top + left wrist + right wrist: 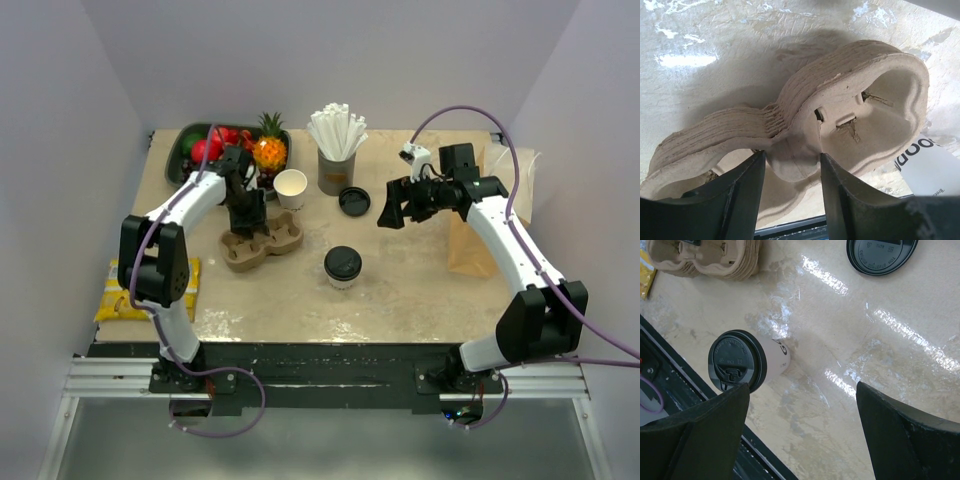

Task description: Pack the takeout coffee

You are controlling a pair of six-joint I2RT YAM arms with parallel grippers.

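The small white paper cup with a round black plastic lid (342, 267) stood upright on the beige tabletop (420, 290), roughly midway between left and right and toward the near edge, touching nothing else. The lid sat fully pressed on, showing a raised rim and moulded sip tab. Dark print marked the cup's white wall.

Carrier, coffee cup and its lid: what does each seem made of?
Carrier: moulded paper pulp, matte tan, with fibrous, ragged layered edges. Coffee cup: probably paper, smooth white printed wall. Lid: likely plastic, black, faint sheen, crisp embossed detail.
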